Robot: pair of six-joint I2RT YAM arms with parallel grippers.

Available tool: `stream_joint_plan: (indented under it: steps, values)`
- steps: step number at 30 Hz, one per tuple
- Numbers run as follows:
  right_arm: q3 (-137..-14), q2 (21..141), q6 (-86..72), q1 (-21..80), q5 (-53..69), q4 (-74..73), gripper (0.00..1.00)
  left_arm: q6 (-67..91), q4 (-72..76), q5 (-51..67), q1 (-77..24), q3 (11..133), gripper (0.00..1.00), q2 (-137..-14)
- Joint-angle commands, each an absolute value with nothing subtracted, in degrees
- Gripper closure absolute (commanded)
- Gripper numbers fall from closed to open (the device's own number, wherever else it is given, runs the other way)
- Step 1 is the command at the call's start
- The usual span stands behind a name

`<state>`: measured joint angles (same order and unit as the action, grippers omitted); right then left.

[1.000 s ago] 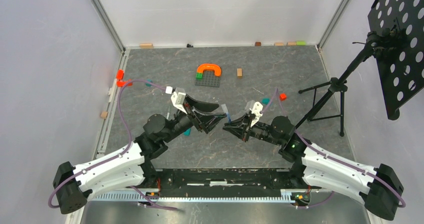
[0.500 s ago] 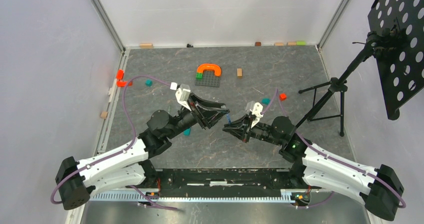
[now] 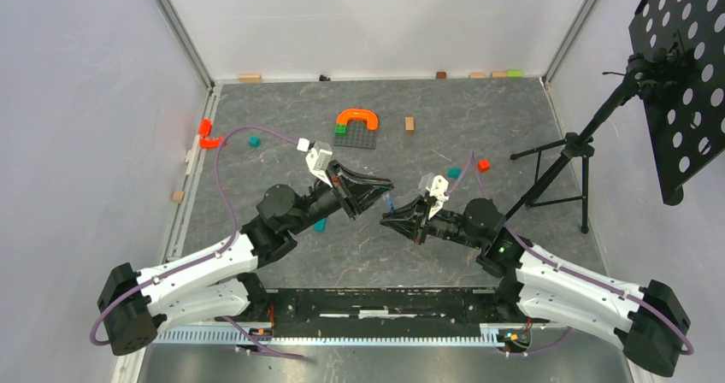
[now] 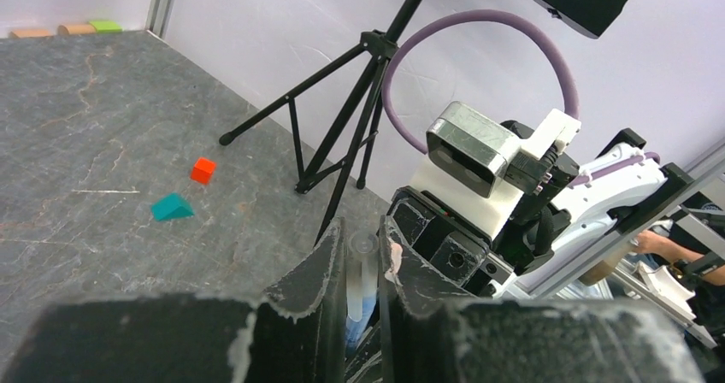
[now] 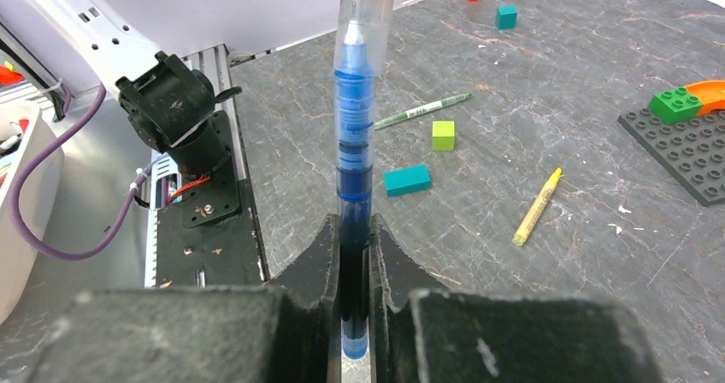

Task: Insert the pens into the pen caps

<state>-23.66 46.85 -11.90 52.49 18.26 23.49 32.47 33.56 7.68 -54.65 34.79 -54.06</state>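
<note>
While the left gripper point(image 4: 362, 233) pinches the clear cap point(image 4: 362, 259) tight, the blue pen point(image 5: 355, 169) has its tip inside it. The right gripper point(image 5: 355, 229) clamps the pen's back end, its length pointing straight at the left gripper, above the table point(image 3: 479, 118).

**Three cameras, one meeting point**

The top camera sits high above and behind the arm bases. It looks down and forward over the whole tabletop point(image 3: 479, 118) to the far wall, the widest and most distant view. The left wrist camera rides close behind the left gripper point(image 4: 361, 229), peering low and rightward at the tripod point(image 4: 342, 126) and the side wall. The right wrist camera hugs the right gripper point(image 5: 351, 229) and faces the opposite way, towards the dark baseplate point(image 5: 675, 152). Both wrist views share the centre spot, with the clear cap point(image 4: 361, 259) and the blue pen point(image 5: 353, 144) seen from opposing ends. Tripod and baseplate show from the top too.
</note>
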Motion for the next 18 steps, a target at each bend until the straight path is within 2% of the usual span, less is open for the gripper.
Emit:
stream_joint_plan:
  steps: [1,4,18]
  values:
    - [-25.6,47.7,-11.5,52.7,18.8,25.1,1.0,30.9,36.0,10.5,-54.8,37.1,0.92,-54.5]
    - [-26.2,48.1,-12.1,52.7,18.2,24.8,1.0,30.8,36.1,10.8,-54.8,36.8,0.98,-54.6]
    - [-33.6,52.0,-15.5,52.7,14.9,15.5,1.0,26.0,33.1,9.8,-54.8,37.3,0.98,-54.8]
